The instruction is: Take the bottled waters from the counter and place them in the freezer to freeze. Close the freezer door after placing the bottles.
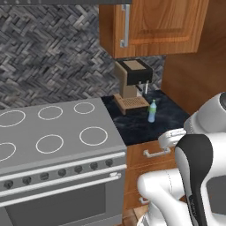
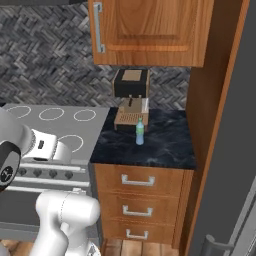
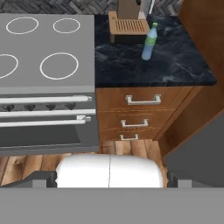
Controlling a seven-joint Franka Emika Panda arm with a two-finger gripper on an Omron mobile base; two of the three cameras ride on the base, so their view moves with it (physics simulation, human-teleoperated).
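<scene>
The white arm (image 1: 198, 176) was the nearest thing in both base views, folded low in front of the drawers (image 2: 137, 210), and its hand looked forward and down over the kitchen. The finger tips themselves were not clear in the hand view, so I cannot tell if they were spread or pressed together, and nothing was seen between them. Far ahead of the fingers, and a little to the right, the clear bottle (image 3: 149, 43) with a green cap stood upright on the black counter (image 3: 175, 65), well apart from the hand. It stood just beside the front corner of the coffee machine (image 1: 132, 84), at its wooden drip tray. To the left of the fingers' line lay the grey stovetop (image 3: 48, 48) with white rings
</scene>
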